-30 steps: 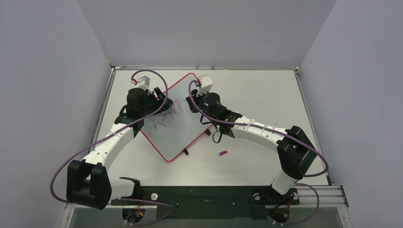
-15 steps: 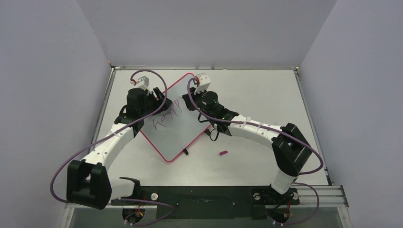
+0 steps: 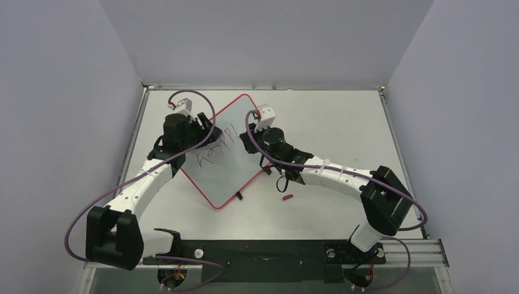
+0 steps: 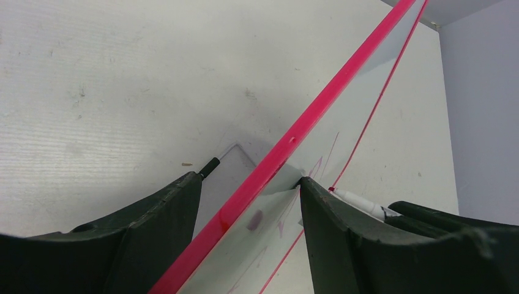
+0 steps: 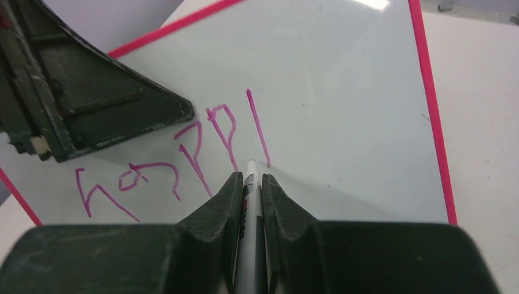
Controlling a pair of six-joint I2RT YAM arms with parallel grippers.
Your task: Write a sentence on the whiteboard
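The right hand [image 5: 250, 184] is clamped on a marker [image 5: 250, 208], tip at the whiteboard [image 5: 343, 110] beside "happi" [image 5: 177, 159]. The left hand [image 4: 248, 208] grips the board's edge.

We've got magenta scrawl, the sentence [image 5: 183, 153], on a glossy white whiteboard [image 3: 223, 165] with hot-pink frame; white marker [image 5: 250, 202] between black fingers [image 5: 214, 214], purple cables [image 3: 202, 147], off-white tabletop [image 3: 330, 122].
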